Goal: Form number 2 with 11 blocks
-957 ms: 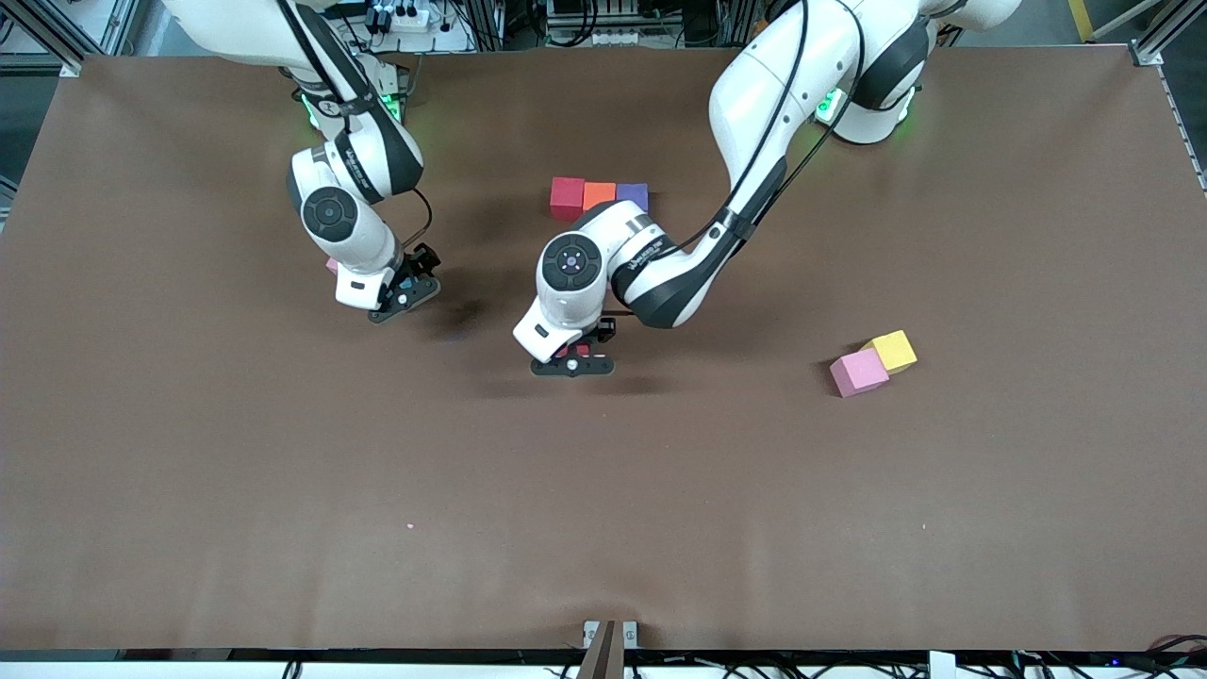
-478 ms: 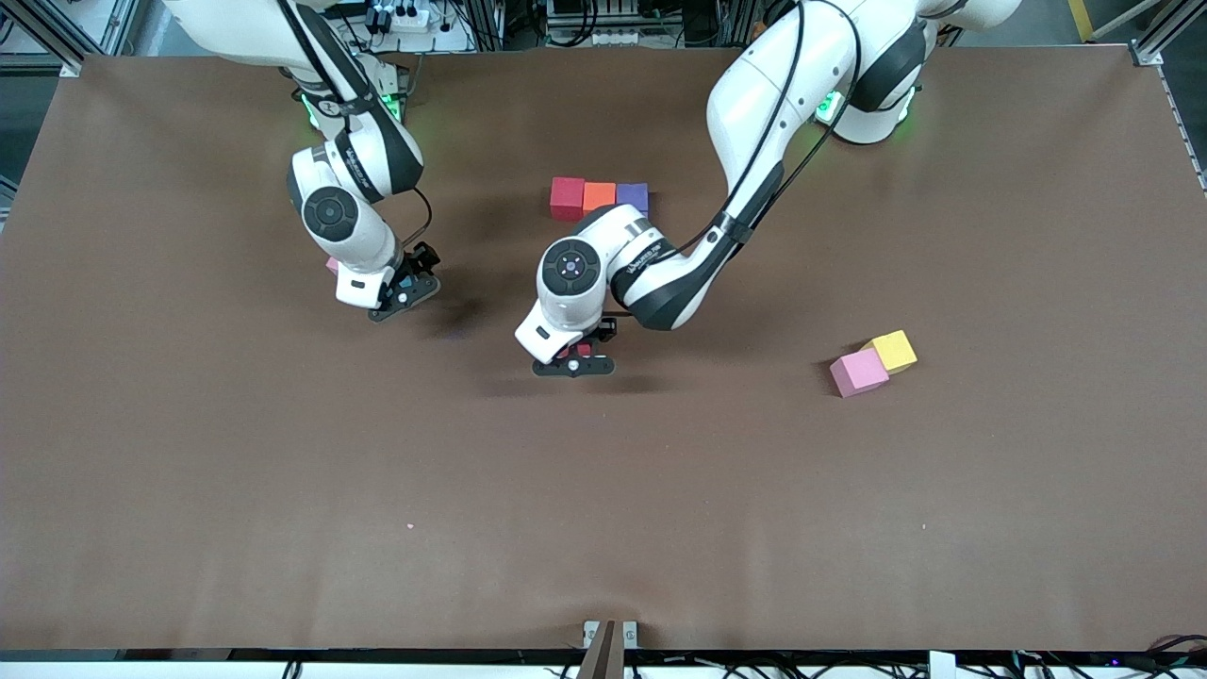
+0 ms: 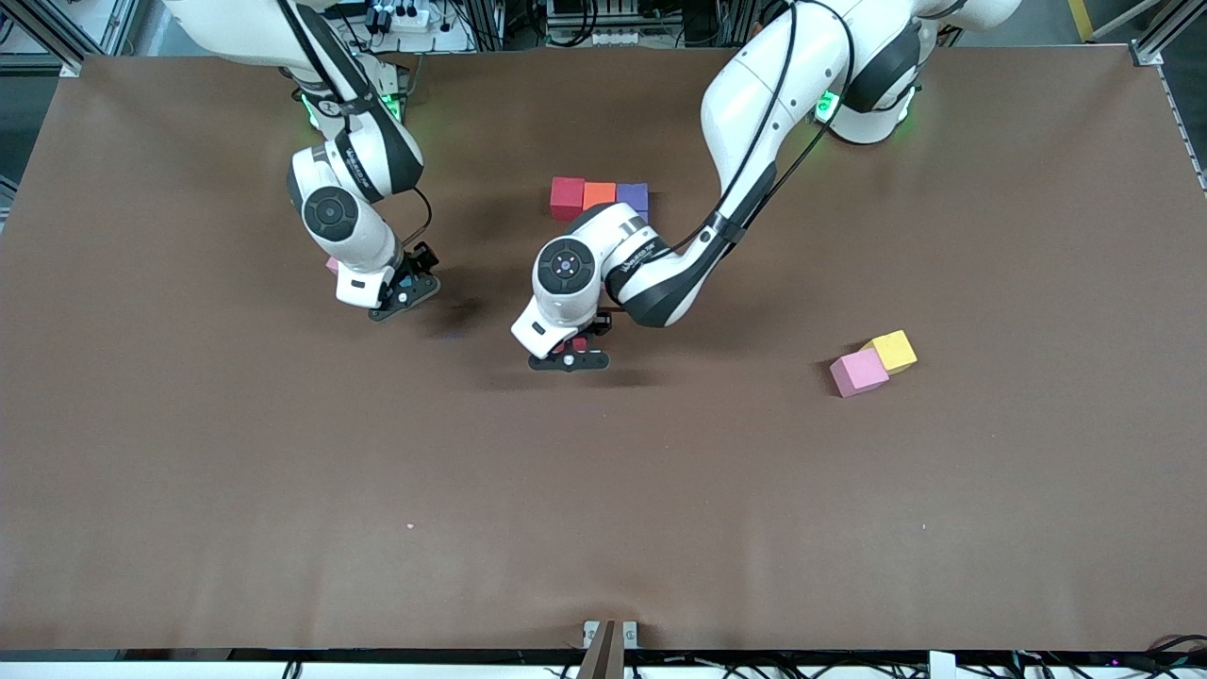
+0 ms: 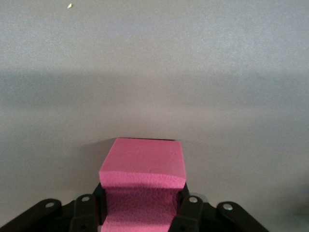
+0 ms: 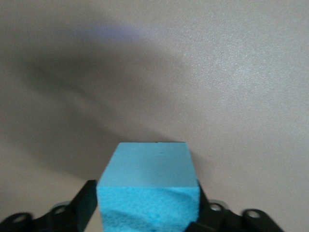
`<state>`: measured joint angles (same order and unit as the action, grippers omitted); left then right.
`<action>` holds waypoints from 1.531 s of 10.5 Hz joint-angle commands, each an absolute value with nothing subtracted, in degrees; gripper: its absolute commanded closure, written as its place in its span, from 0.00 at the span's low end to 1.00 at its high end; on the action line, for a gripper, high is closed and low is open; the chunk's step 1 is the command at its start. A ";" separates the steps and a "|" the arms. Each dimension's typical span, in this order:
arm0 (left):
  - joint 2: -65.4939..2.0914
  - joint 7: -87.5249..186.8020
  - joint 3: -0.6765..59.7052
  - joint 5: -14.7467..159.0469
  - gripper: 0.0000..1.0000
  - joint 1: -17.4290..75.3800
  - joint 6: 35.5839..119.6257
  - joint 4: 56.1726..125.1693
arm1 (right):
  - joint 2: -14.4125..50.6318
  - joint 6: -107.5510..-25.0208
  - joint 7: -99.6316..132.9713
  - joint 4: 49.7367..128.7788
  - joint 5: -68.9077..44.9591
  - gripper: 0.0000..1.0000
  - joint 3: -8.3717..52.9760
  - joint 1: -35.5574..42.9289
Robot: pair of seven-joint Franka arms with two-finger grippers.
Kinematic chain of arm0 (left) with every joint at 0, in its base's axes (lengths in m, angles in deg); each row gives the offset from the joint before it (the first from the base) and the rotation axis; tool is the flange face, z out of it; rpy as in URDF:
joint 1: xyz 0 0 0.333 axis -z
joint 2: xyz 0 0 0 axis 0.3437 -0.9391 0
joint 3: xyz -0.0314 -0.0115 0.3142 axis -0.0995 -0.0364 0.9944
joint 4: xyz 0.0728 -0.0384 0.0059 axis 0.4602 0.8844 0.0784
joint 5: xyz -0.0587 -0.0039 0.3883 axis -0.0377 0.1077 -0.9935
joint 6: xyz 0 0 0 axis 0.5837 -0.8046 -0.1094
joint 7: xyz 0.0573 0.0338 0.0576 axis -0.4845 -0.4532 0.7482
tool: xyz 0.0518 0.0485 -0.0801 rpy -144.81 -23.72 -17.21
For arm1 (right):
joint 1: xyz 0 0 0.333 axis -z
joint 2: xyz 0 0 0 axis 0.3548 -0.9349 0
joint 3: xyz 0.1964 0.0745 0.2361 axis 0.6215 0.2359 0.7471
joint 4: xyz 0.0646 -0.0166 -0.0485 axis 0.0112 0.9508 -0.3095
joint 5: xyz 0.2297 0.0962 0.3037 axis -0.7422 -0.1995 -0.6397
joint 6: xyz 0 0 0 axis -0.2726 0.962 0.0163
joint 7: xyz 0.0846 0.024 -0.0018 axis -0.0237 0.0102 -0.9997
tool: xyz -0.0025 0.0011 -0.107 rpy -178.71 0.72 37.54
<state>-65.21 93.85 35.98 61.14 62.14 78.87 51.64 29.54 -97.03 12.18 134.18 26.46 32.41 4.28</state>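
Nearest, a pink cube [image 3: 858,372] touches a yellow one [image 3: 893,350]. The left gripper [image 3: 569,361] is clamped on a reddish cube [image 4: 143,164], mostly hidden. The right gripper [image 3: 404,294] straddles a blue cube [image 5: 149,183], grip unclear. Farthest sits a red [image 3: 567,197], orange [image 3: 599,195], purple [image 3: 633,196] row.

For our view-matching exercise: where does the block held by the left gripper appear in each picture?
Front view: block peeks red under the left gripper, mid-table.
Left wrist view: block looks pink, between the fingers.
Right wrist view: not in it.
Shared landmark: the left gripper.
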 commanded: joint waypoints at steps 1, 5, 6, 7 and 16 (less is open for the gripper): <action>-65.06 94.34 37.03 62.46 0.94 63.08 78.30 51.60 | 31.46 -97.53 11.77 135.17 27.33 0.84 32.85 4.53; -64.97 94.08 37.03 61.93 0.93 62.99 77.52 51.60 | 31.82 -92.54 12.47 130.79 27.24 0.83 33.02 4.61; -64.97 93.90 37.12 61.84 0.93 62.99 76.21 51.60 | 31.82 -91.48 12.56 129.73 27.24 0.83 33.02 4.61; -64.79 93.81 37.12 61.84 0.93 62.99 76.11 51.60 | 31.73 -91.03 12.65 128.94 27.16 0.82 33.02 4.70; -60.33 94.07 37.12 62.36 0.00 62.11 75.76 51.43 | 31.38 -89.36 12.03 125.94 27.16 0.82 33.20 4.44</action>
<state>-64.24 93.84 36.21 61.14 62.00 77.11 50.85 30.65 -90.44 12.14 126.11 26.46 32.82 4.21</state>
